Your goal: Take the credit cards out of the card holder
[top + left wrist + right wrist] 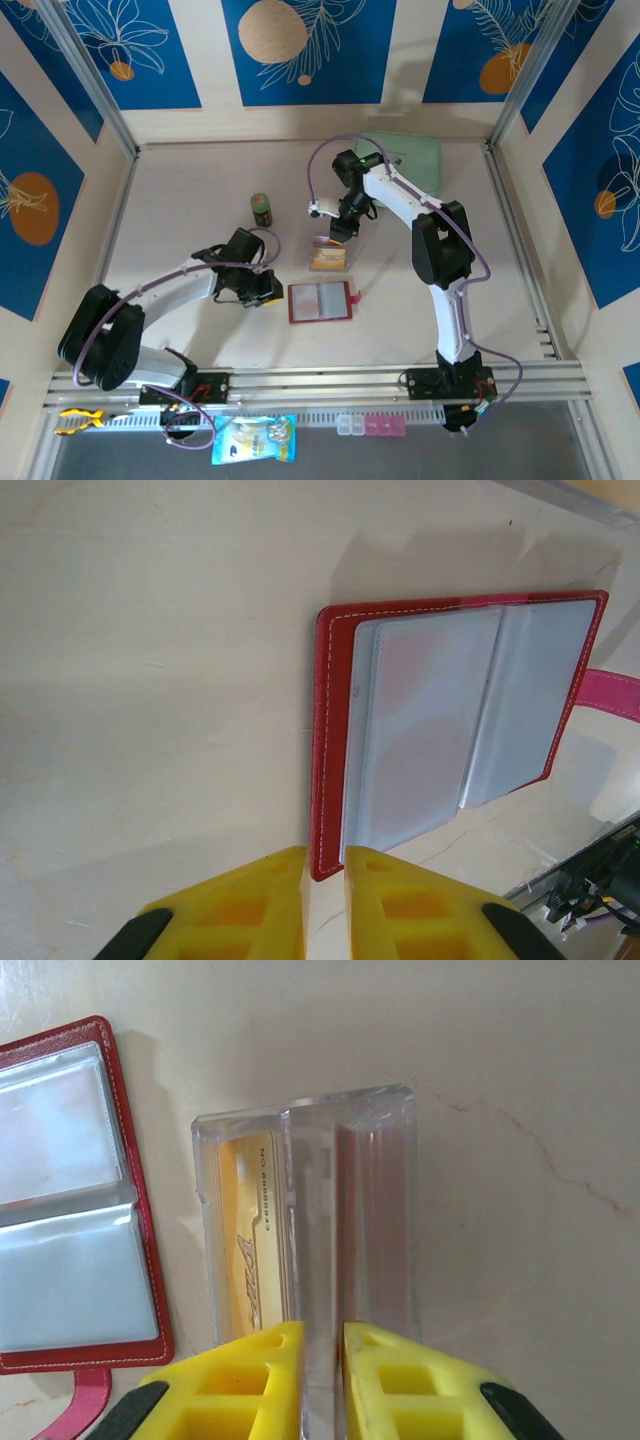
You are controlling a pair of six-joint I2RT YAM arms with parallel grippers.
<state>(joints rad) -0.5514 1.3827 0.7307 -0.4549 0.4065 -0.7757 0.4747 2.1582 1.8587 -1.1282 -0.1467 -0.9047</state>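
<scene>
Lying open and flat on the counter (190, 230), the card holder (320, 302) is in the near middle part, with its pink snap tab (356, 296) pointing to the right. Its near, far and right edges have bare counter beside them. At its left edge is the left gripper (325, 854): the jaws are narrow and hold nothing, and the card holder lies free. The credit cards (327, 258) lie just beyond the far edge of the card holder, near it but apart: a tan-orange card and, a little farther, a pale one with red marks. The right gripper (322, 1328) stands over them with the jaws narrow. A clear, rigid plastic box is under the fingers, and the tan-orange card shows through this box; I cannot tell whether the fingers press the box. A small green jar (261, 208) stands to the far left of the cards, well apart. A mint-green zip case (405, 155) lies at the far edge, partly behind the right arm (440, 250), which bends over the right part of the counter. Bare counter stretches from the snap tab to the side rail (515, 240), and a metal rail (320, 378) closes the near side.
</scene>
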